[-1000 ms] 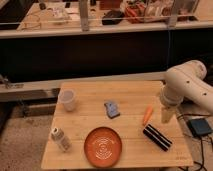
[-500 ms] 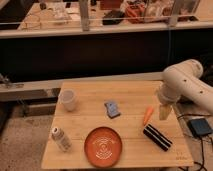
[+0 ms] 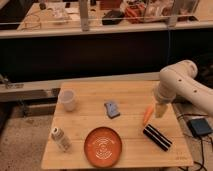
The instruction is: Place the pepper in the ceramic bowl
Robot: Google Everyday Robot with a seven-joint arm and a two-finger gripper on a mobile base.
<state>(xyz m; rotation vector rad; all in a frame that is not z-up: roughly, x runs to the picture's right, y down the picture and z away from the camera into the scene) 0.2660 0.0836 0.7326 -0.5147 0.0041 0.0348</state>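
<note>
The table point(image 3: 90, 117) was of pale wooden planks with a smooth top. On its front part stood the ceramic bowl point(image 3: 103, 146), round, wide and shallow, glossy orange-red with a white swirl in the middle. The pepper point(image 3: 147, 115), slim, orange and tapered, lay on the wood well to the right of and behind the bowl, just behind a black ribbed bar point(image 3: 157, 137). A white cup point(image 3: 68, 100), a small blue-grey block point(image 3: 112, 108) and a white shaker bottle point(image 3: 60, 138) were also there. The thick, rounded white arm point(image 3: 180, 85) bent down from the right, and its gripper point(image 3: 160, 108) hung well above the table, just beside the pepper. Whether the claw was apart or together, I could not tell.
</note>
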